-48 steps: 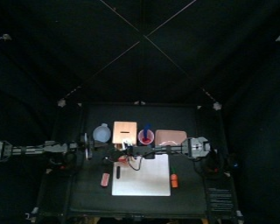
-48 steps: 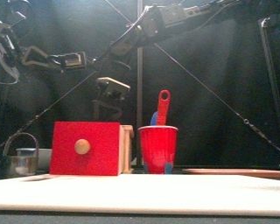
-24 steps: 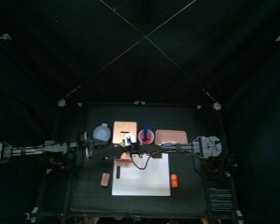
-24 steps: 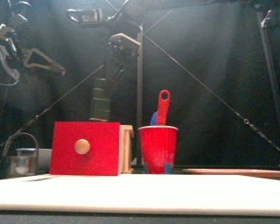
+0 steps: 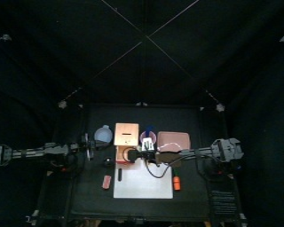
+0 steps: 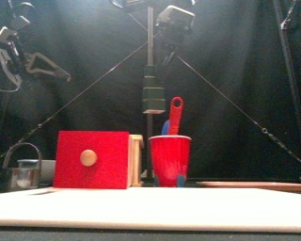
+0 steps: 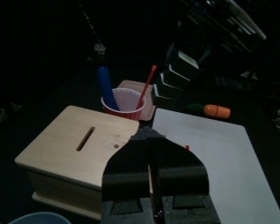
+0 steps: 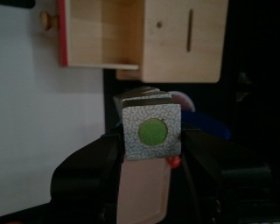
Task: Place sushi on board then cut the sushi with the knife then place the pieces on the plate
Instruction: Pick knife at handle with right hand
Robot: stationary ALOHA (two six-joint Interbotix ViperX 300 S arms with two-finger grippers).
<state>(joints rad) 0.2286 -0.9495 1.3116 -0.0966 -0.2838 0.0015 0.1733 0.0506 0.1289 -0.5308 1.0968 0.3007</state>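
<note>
Sushi point(image 6: 153, 92) hangs on end from my right gripper point(image 8: 150, 147) in the middle of the front view. It is clear above the cup point(image 6: 169, 160) and not yet on the board point(image 6: 150, 209), which runs along the bottom of that frame. My right fingers are clamped on its flat sides near the upper end, and the wrist view looks straight down on the grey end face with its green dot. I judge it light and stiff, but it is a row of blocks made to part, so held by one end the lower ones could drop off at a jolt. A hold nearer the middle, across the flats, would be safer for laying it down. My left gripper point(image 7: 149, 140) rests at the left of the top view, jaws pressed together on nothing.
</note>
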